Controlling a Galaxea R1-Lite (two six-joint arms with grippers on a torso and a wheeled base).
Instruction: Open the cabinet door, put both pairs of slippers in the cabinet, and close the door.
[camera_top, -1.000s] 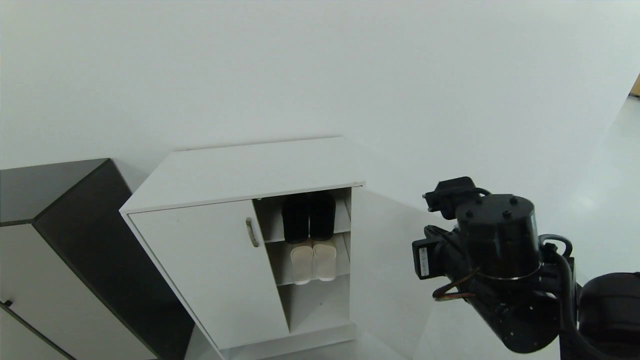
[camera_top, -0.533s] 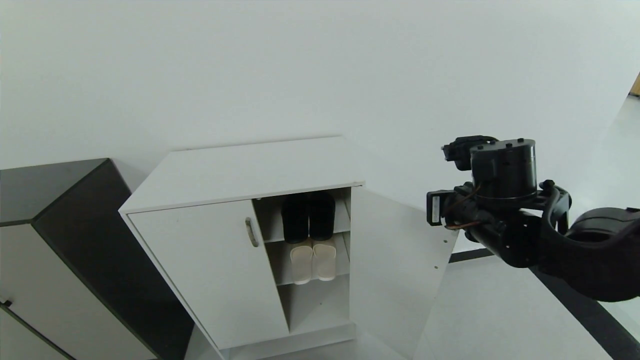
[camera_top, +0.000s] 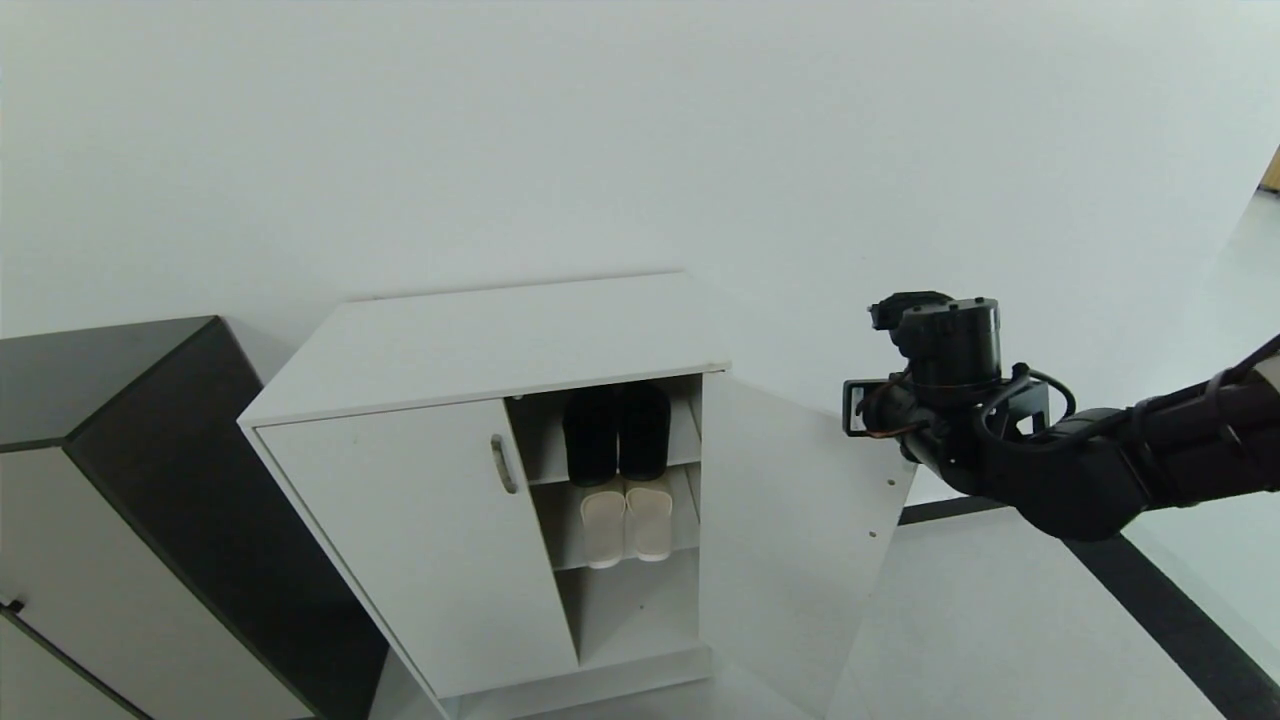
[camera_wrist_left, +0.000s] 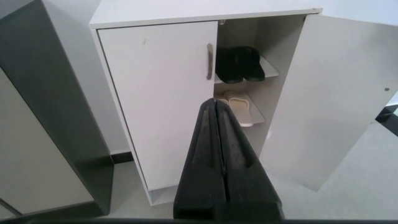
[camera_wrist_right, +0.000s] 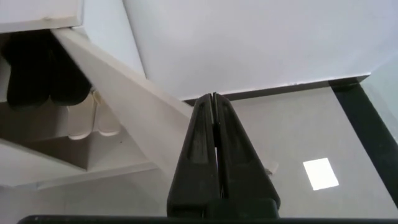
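The white cabinet (camera_top: 480, 340) has its left door shut and its right door (camera_top: 790, 520) swung open. Black slippers (camera_top: 617, 430) lie on the top shelf, with white slippers (camera_top: 627, 520) on the shelf below. My right arm (camera_top: 960, 420) is held out at the open door's outer edge, near its top. My right gripper (camera_wrist_right: 214, 99) is shut and empty, beside the door panel (camera_wrist_right: 124, 93). My left gripper (camera_wrist_left: 216, 102) is shut and empty too, in front of the cabinet, facing the shut door's handle (camera_wrist_left: 209, 60) and the slippers (camera_wrist_left: 241, 63).
A dark cabinet (camera_top: 130, 480) stands close to the white one's left side. A black stripe (camera_top: 1150, 600) crosses the pale floor on the right. A white wall is behind. The bottom compartment (camera_top: 630, 610) holds nothing.
My right arm has stretched away from the camera, ending at the open door's outer edge. The cabinet, door and slippers have not moved.
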